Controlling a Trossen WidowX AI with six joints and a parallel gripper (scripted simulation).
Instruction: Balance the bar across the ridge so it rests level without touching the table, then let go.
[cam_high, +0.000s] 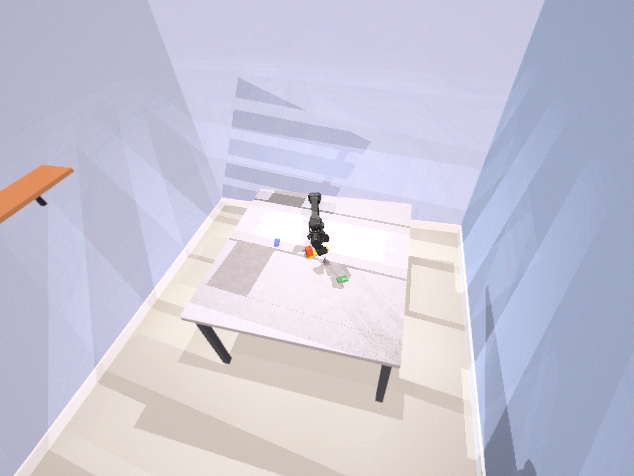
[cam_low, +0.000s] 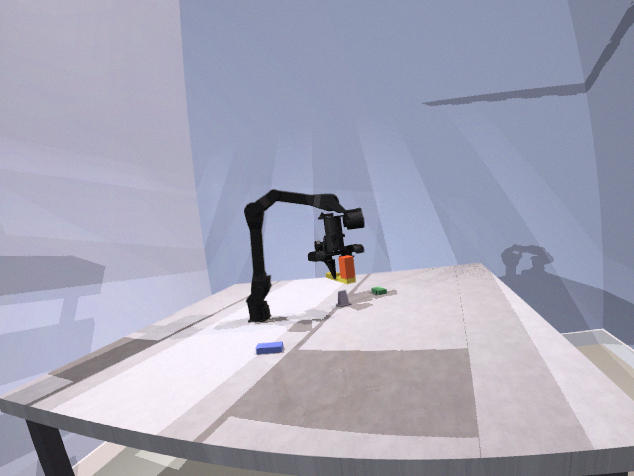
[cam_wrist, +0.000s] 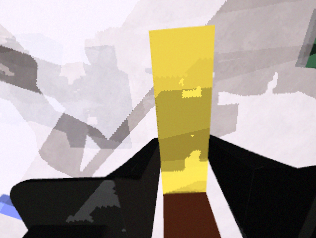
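The yellow bar (cam_high: 310, 256) (cam_low: 350, 280) (cam_wrist: 183, 115) has an orange-red block (cam_high: 308, 251) (cam_low: 346, 267) (cam_wrist: 187, 215) standing on one end. My gripper (cam_low: 335, 277) (cam_wrist: 182, 142) is shut on the yellow bar between that block and the bar's free end. The bar hangs in the air, roughly level, clear of the table (cam_high: 307, 302) (cam_low: 399, 327). The small grey ridge (cam_high: 325, 261) (cam_low: 342, 298) stands on the table, lower than the bar and not touching it. The ridge shows in the wrist view.
A green block (cam_high: 342, 279) (cam_low: 378, 290) (cam_wrist: 312, 61) lies on the table beyond the ridge from the arm's base. A blue block (cam_high: 277, 242) (cam_low: 269, 348) (cam_wrist: 10, 207) lies on the table on the other side, nearer the exterior camera.
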